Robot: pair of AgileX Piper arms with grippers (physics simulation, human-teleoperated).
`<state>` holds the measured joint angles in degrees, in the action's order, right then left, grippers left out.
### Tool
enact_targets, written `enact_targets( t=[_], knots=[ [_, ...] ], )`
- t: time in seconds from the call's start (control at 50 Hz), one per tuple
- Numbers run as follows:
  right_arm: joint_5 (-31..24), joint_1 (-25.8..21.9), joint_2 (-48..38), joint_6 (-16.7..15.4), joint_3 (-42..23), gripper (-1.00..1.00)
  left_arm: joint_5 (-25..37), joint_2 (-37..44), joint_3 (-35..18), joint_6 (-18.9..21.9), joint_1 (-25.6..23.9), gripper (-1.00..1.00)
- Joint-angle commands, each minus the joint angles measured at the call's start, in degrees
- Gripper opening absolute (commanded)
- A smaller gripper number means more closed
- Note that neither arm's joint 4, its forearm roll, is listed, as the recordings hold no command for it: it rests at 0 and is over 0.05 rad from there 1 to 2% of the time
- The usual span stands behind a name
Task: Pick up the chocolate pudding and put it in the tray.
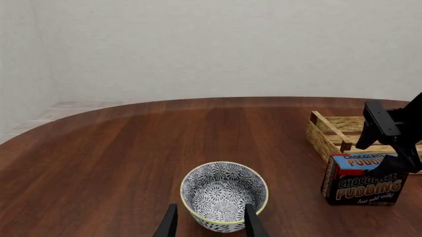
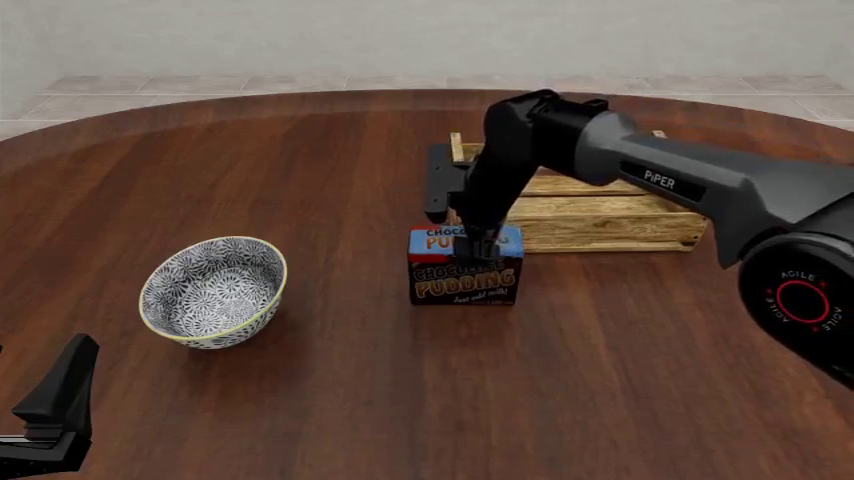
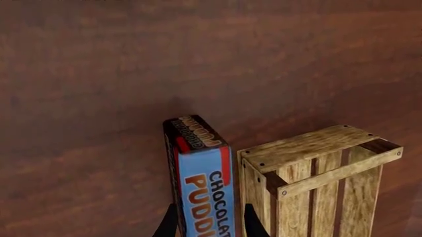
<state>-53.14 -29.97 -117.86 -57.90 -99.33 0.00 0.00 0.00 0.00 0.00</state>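
The pudding (image 2: 463,267) stands on the tabletop (image 2: 334,380) just in front of the tray (image 2: 607,215), the right claw (image 2: 477,247) straddling its top, fingers spread; lifting and placing remain.

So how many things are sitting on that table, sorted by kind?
Cartons: 1, the chocolate pudding
Wooden crates: 1, the tray
Bowls: 1, the patterned bowl
Total: 3
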Motion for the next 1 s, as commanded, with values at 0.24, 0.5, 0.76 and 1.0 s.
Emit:
enact_targets(
  t=[0.24, 0.5, 0.76, 1.0],
  knots=[
    [0.39, -0.36, -1.58, 1.51, -1.08, 1.0, 0.0, 0.0, 0.0, 0.0, 0.0, 1.0],
    [0.31, -0.74, -2.15, 2.07, -1.85, 1.0, 0.0, 0.0, 0.0, 0.0, 0.0, 1.0],
    [0.51, -1.21, -1.9, 2.42, -1.44, 1.0, 0.0, 0.0, 0.0, 0.0, 0.0, 1.0],
    [0.37, -1.19, -2.1, 2.71, -1.95, 1.0, 0.0, 0.0, 0.0, 0.0, 0.0, 1.0]
  ],
)
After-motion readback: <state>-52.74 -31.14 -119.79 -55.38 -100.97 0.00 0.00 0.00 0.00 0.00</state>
